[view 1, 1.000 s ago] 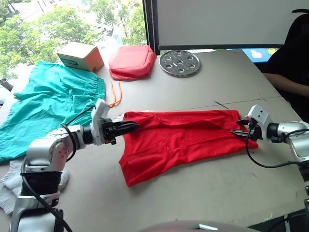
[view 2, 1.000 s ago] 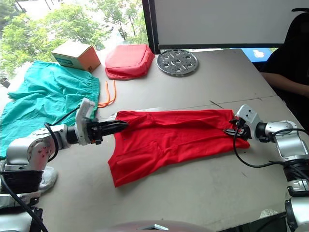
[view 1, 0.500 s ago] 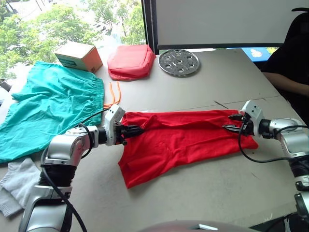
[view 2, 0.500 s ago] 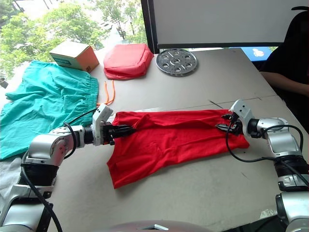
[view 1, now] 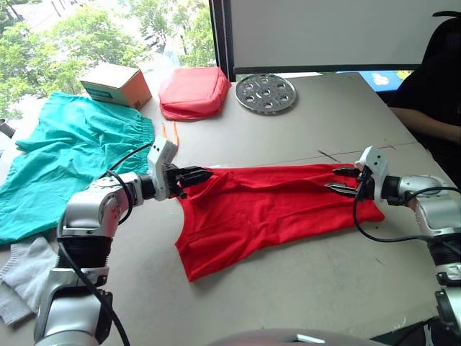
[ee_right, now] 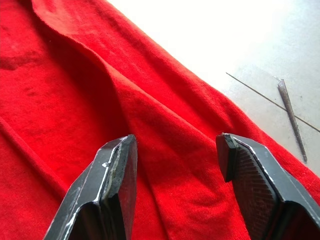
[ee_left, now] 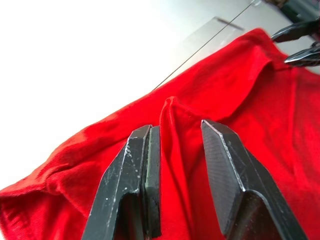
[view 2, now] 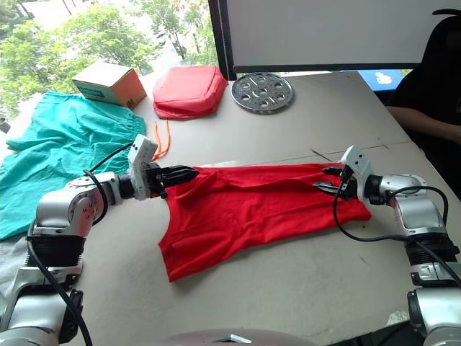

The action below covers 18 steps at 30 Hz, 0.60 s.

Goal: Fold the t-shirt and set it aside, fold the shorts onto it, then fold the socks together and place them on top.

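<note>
The red t-shirt lies spread crosswise on the table, rumpled along its far edge. My left gripper is at the shirt's far left corner. In the left wrist view this gripper is open, with a raised ridge of red fabric between its fingers. My right gripper is at the shirt's far right corner, open just above the cloth. The teal shorts lie spread at the far left with their orange drawstring trailing. The grey socks lie at the near left edge.
A cardboard box, a salmon-red padded pouch and a round perforated metal disc stand along the far edge. A person in black sits at the far right. Bare tabletop lies in front of the shirt.
My left gripper has shifted a little away from me, to the shirt's far left corner. The right gripper has slid slightly inward over the shirt's right corner.
</note>
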Tool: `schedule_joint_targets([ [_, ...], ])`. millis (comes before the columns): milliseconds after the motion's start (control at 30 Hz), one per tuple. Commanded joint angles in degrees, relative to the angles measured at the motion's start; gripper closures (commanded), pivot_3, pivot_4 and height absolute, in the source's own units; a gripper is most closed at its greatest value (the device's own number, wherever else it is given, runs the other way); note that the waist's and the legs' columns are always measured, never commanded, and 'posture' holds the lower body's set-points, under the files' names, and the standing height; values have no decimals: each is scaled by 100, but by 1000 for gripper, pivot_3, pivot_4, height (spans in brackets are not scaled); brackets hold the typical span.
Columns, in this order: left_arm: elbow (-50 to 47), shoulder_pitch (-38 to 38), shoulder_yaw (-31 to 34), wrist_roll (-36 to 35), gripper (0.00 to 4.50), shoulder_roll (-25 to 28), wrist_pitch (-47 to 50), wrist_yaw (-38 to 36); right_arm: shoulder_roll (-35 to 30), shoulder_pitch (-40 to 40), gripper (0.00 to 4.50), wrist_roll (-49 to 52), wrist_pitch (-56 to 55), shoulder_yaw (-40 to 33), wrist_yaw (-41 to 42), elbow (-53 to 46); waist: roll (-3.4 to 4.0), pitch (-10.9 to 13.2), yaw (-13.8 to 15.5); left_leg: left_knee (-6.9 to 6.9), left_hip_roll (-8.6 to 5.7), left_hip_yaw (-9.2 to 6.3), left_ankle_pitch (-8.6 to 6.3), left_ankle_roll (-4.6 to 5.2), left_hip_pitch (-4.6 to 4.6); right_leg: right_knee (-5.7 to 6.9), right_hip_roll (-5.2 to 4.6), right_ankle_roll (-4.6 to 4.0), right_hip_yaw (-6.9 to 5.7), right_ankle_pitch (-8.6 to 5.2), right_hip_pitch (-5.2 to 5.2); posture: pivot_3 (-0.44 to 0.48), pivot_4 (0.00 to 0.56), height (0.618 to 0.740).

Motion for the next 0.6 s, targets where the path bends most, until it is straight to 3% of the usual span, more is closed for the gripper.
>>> schedule_joint_targets([
  [33,-271,140,-145,369,2993,148,-598,-125,-44,-139,1812,108,9,-156,-22,-195,0,0,-3,-2,1,1,1,-2,-2,-1,0,-4,1,-2,-2,0,150,740],
  [233,-841,571,16,312,2993,203,-596,-85,-120,271,1812,553,-136,-334,362,-945,0,0,25,-2,5,0,-4,6,-1,-1,-4,-12,3,-7,-1,0,150,740],
  [600,-626,756,-448,1235,2993,186,-1757,-18,-117,755,1812,882,-713,-387,740,-1637,1,0,48,-2,5,2,-5,7,1,-1,-8,-13,2,-6,-1,0,150,740],
])
